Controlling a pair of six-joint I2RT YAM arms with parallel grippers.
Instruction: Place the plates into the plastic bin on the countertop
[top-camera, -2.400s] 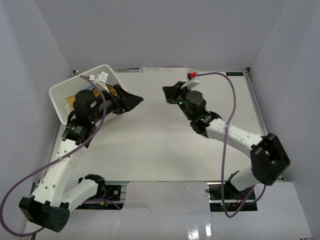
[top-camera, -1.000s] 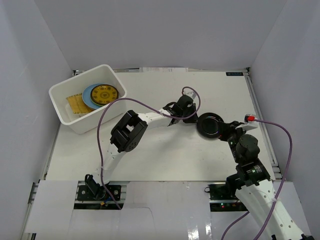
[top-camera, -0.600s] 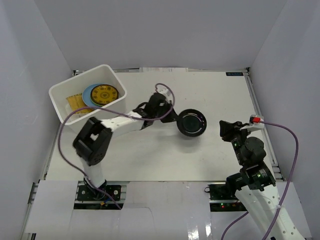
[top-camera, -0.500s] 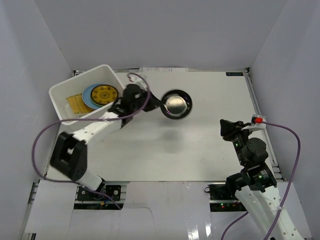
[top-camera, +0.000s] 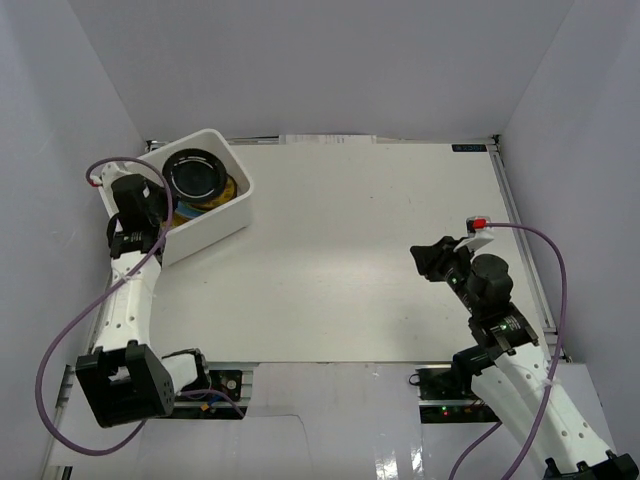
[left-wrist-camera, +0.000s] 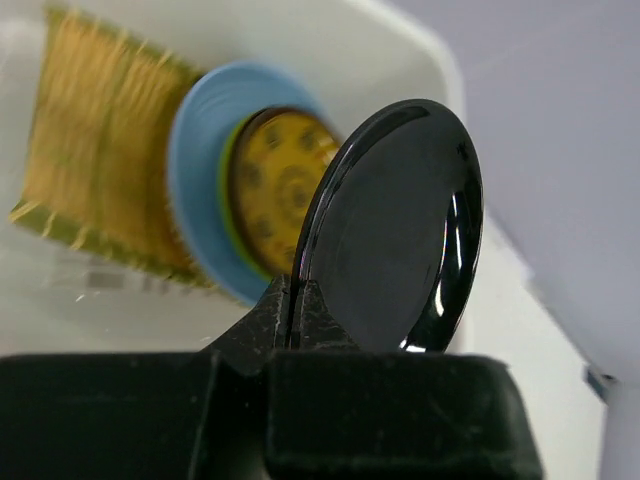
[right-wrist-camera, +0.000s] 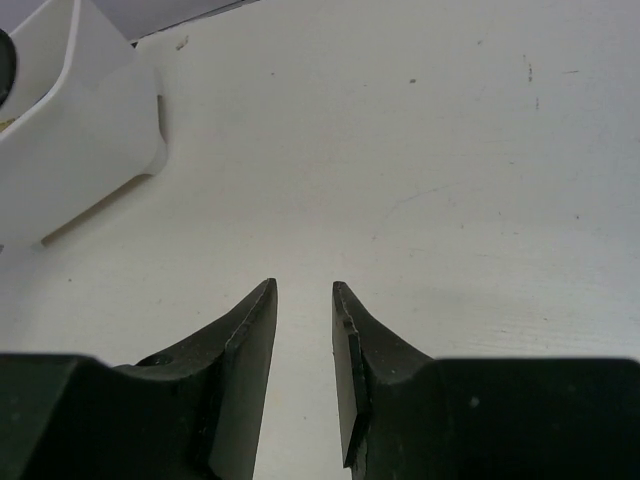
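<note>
Over plastic bin (top-camera: 218, 222) at table's (top-camera: 350, 250) 10 o'clock, left gripper (left-wrist-camera: 296, 298) pinches tilted black plate (left-wrist-camera: 395, 225) by its rim; right gripper (right-wrist-camera: 304, 288) parted, empty.

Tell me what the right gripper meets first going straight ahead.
Likely nothing: ahead of the right gripper the wrist view shows only flat white countertop; the white rectangular plastic bin sits left of that line.
</note>
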